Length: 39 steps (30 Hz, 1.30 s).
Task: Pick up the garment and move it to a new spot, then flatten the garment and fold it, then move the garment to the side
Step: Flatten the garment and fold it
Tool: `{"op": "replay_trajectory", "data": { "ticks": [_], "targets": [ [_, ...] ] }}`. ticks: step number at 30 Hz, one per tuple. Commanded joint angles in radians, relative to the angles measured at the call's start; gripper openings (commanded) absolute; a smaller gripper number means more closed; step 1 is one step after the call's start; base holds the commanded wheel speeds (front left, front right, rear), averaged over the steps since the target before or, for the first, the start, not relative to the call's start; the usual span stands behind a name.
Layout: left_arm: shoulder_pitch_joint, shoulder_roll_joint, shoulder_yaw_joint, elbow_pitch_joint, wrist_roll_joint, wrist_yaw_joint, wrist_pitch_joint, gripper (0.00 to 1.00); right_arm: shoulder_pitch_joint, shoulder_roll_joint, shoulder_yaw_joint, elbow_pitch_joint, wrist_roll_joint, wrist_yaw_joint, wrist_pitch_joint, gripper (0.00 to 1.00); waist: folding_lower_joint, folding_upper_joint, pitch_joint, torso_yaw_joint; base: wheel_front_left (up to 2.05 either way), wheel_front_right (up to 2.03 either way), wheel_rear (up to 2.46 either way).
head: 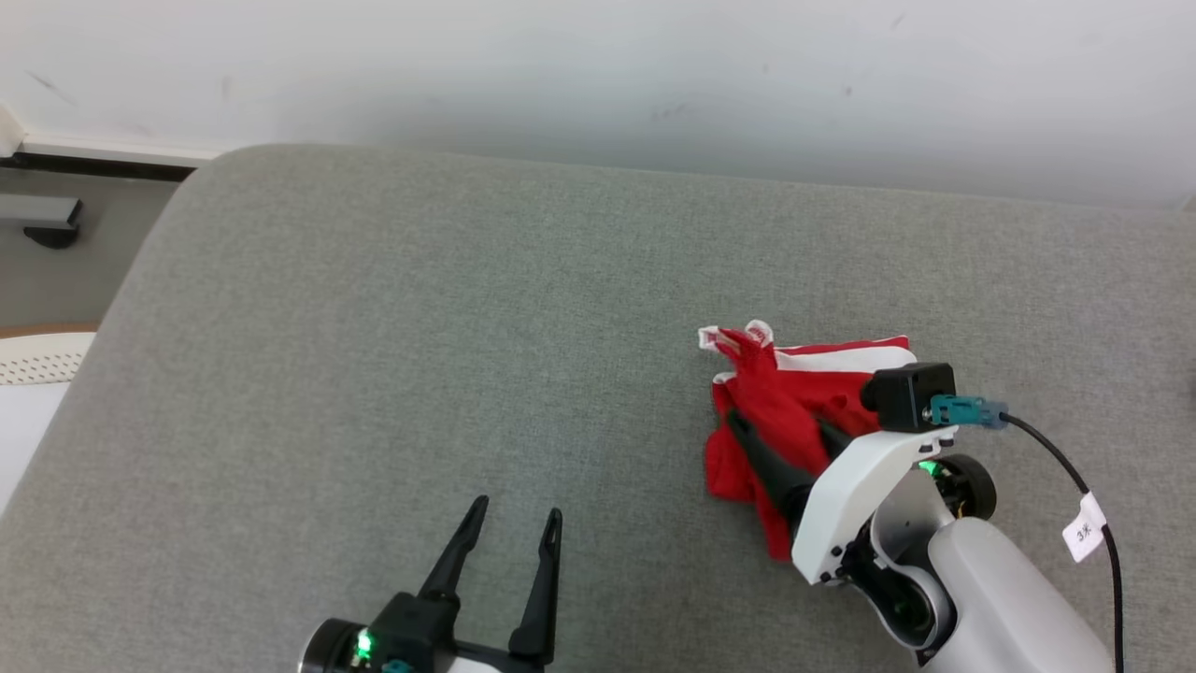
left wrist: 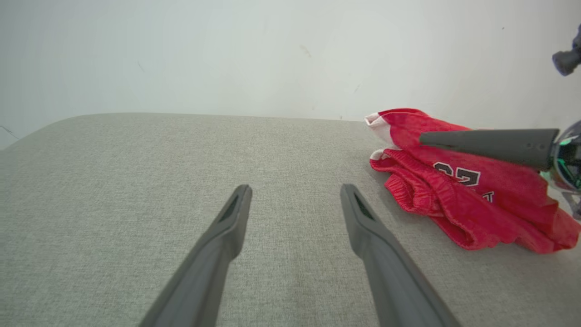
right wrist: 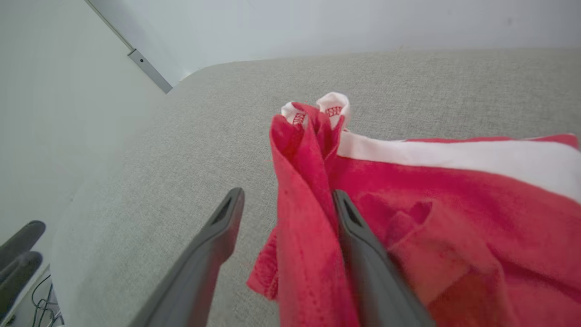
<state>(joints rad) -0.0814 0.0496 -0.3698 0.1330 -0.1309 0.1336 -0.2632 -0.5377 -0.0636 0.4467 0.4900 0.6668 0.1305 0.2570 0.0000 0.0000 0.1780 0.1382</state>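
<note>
A crumpled red garment (head: 780, 388) with white trim lies right of centre on the grey padded surface (head: 420, 327). My right gripper (head: 777, 422) is down on it, open. In the right wrist view an upright fold of the garment (right wrist: 454, 204) stands between the right gripper's (right wrist: 286, 195) spread fingers, against the right-hand finger (right wrist: 363, 245). My left gripper (head: 514, 523) rests open near the front edge, left of the garment and apart from it, holding nothing. The left wrist view has that gripper (left wrist: 295, 188) over bare fabric, the garment (left wrist: 454, 200) to its right, with a printed number on it.
A white wall (head: 598, 75) runs behind the surface. The surface's rounded left corner drops to the floor, where a white perforated object (head: 37, 360) sits. A black cable with a white tag (head: 1084, 533) hangs off my right wrist.
</note>
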Motion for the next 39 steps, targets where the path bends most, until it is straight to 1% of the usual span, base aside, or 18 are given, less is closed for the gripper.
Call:
{"op": "replay_trajectory", "data": {
  "ticks": [1,8,12,15,17,21,26,32,37,38,39],
  "targets": [
    [0.007,0.003,0.004,0.004,-0.003,0.006,-0.001,1.0,0.024,0.003,-0.005,-0.016,0.013,0.0,-0.003,1.0,0.0,0.0,-0.005,-0.004,0.0,0.0,0.0],
    [0.031,0.003,0.016,0.015,-0.006,0.003,-0.001,1.0,0.108,0.012,0.031,-0.148,0.105,0.0,0.007,1.0,0.0,0.0,-0.052,-0.026,0.0,0.0,0.0],
    [0.053,0.003,0.028,0.022,-0.009,0.004,-0.001,1.0,0.178,0.003,0.028,-0.249,0.119,0.0,-0.014,1.0,0.0,0.0,-0.093,-0.046,0.0,0.0,0.0],
    [0.076,0.003,0.037,0.027,-0.009,0.002,-0.001,1.0,0.239,-0.038,0.01,-0.327,0.107,0.0,-0.039,1.0,0.0,0.0,-0.129,-0.063,0.0,0.0,0.0],
    [0.093,0.006,0.045,0.027,-0.009,0.002,-0.001,1.0,0.278,-0.076,-0.001,-0.378,0.079,0.0,-0.074,1.0,0.0,0.0,-0.152,-0.075,0.0,0.0,0.0],
    [0.128,0.013,0.065,0.02,-0.01,0.003,-0.001,1.0,0.363,-0.152,-0.048,-0.439,0.008,0.0,-0.147,1.0,0.0,0.0,-0.186,-0.102,0.0,0.0,0.0],
    [0.164,0.02,0.094,0.004,-0.003,0.004,-0.001,1.0,0.451,-0.23,-0.129,-0.448,-0.072,0.0,-0.252,1.0,0.0,0.0,-0.21,-0.126,0.0,0.0,0.0],
    [0.197,0.021,0.121,-0.009,0.0,0.001,-0.001,1.0,0.525,-0.269,-0.235,-0.397,-0.126,0.0,-0.351,1.0,0.0,0.0,-0.226,-0.132,0.0,0.0,0.0],
    [0.197,0.017,0.125,-0.017,0.008,-0.008,-0.001,1.0,0.51,-0.281,-0.286,-0.339,-0.154,0.0,-0.399,1.0,0.0,0.0,-0.215,-0.123,0.0,0.0,0.0],
    [0.191,0.017,0.126,-0.019,0.01,-0.008,-0.001,1.0,0.493,-0.277,-0.288,-0.325,-0.146,0.0,-0.396,0.94,0.0,0.0,-0.208,-0.12,0.0,0.0,0.0],
    [0.185,0.016,0.126,-0.019,0.011,-0.008,-0.001,1.0,0.477,-0.278,-0.283,-0.312,-0.136,0.0,-0.388,0.34,0.0,0.0,-0.202,-0.116,0.0,0.0,0.0]
  ]
}}
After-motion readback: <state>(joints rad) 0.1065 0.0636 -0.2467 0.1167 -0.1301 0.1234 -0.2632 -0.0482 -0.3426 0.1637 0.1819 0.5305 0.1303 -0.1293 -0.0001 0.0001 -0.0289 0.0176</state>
